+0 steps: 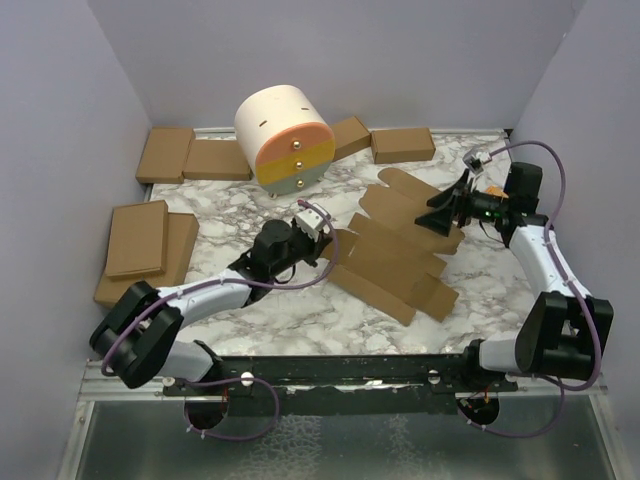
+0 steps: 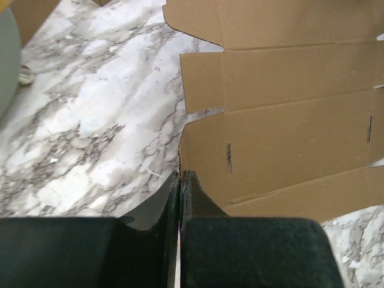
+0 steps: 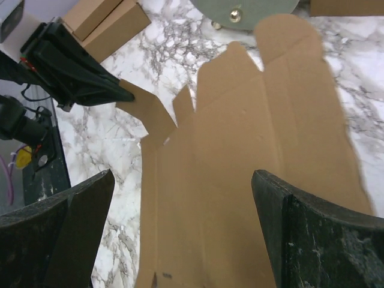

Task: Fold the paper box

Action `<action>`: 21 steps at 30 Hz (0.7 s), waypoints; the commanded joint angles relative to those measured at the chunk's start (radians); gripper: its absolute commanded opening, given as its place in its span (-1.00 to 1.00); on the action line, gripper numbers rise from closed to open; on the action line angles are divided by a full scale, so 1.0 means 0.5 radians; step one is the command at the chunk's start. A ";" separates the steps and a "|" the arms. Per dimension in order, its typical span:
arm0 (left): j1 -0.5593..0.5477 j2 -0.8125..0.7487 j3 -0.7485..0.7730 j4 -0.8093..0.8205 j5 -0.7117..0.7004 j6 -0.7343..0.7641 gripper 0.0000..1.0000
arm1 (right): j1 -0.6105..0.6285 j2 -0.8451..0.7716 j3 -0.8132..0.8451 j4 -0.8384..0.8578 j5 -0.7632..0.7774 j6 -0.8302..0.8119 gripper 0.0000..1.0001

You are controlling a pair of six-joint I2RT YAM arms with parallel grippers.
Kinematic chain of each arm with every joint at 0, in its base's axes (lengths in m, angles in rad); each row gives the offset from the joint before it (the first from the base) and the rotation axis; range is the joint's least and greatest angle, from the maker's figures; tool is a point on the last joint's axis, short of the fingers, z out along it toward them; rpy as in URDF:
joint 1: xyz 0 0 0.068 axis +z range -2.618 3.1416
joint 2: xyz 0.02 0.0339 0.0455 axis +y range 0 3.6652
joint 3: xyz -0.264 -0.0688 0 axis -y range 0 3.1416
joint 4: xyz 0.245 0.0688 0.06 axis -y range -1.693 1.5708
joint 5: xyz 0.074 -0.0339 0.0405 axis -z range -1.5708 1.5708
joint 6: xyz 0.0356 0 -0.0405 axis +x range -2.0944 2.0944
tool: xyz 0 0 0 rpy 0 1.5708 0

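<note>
Flat cardboard boxes (image 1: pixel 140 245) are stacked at the far left of the marble table (image 1: pixel 260 310). Left gripper (image 2: pixel 180 179) is clenched on the left-edge flap of the paper box (image 1: pixel 400 255). The box is an unfolded die-cut sheet, centre-right on the table. Long axis runs roughly near-to-far, creases crossing left to right. Rounded tuck flaps point to the back, toward the drawer unit (image 1: pixel 288 140). Right gripper (image 3: pixel 182 175) is spread wide over the sheet's right side, grasping nothing.
</note>
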 commanded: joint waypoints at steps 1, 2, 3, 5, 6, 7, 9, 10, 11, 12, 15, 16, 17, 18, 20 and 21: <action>0.049 -0.219 -0.079 -0.143 0.078 0.295 -1.00 | -0.139 -0.117 0.093 -0.014 -0.032 0.032 0.97; 0.052 -0.255 -0.093 -0.146 0.078 0.309 -1.00 | -0.188 -0.123 0.104 0.007 -0.090 0.076 0.97; 0.055 -0.284 -0.104 -0.153 0.078 0.314 -1.00 | -0.235 -0.124 0.118 0.021 -0.139 0.107 0.97; 0.060 -0.325 -0.110 -0.184 0.065 0.329 -1.00 | -0.305 -0.124 0.138 0.017 -0.197 0.140 0.97; 0.060 -0.341 -0.111 -0.202 0.057 0.335 -1.00 | -0.328 -0.127 0.141 0.011 -0.186 0.130 0.97; 0.062 -0.353 -0.113 -0.216 0.049 0.346 -1.00 | -0.341 -0.127 0.143 -0.003 -0.143 0.111 0.97; 0.065 -0.375 -0.120 -0.236 0.031 0.353 -1.00 | -0.344 -0.114 0.146 -0.037 -0.033 0.074 0.97; 0.066 -0.385 -0.127 -0.238 0.026 0.358 -1.00 | -0.343 -0.096 0.149 -0.055 0.019 0.061 0.97; 0.066 -0.394 -0.138 -0.233 0.023 0.357 -1.00 | -0.344 -0.072 0.154 -0.079 0.070 0.033 0.97; 0.066 -0.403 -0.143 -0.228 0.029 0.354 -1.00 | -0.344 -0.047 0.163 -0.112 0.120 0.000 0.97; 0.066 -0.426 -0.165 -0.198 0.061 0.339 -1.00 | -0.344 0.053 0.190 -0.208 0.344 -0.057 0.99; 0.067 -0.434 -0.169 -0.196 0.064 0.336 -1.00 | -0.347 0.080 0.197 -0.244 0.366 -0.078 0.99; 0.066 -0.443 -0.172 -0.195 0.065 0.333 -1.00 | -0.350 0.101 0.196 -0.265 0.357 -0.091 0.99; 0.066 -0.452 -0.179 -0.189 0.065 0.334 -1.00 | -0.350 0.107 0.185 -0.265 0.327 -0.095 0.99; 0.066 -0.466 -0.195 -0.166 0.065 0.332 -1.00 | -0.350 0.107 0.143 -0.242 0.213 -0.082 0.99; 0.066 -0.471 -0.203 -0.153 0.068 0.327 -1.00 | -0.350 0.113 0.120 -0.226 0.156 -0.067 0.99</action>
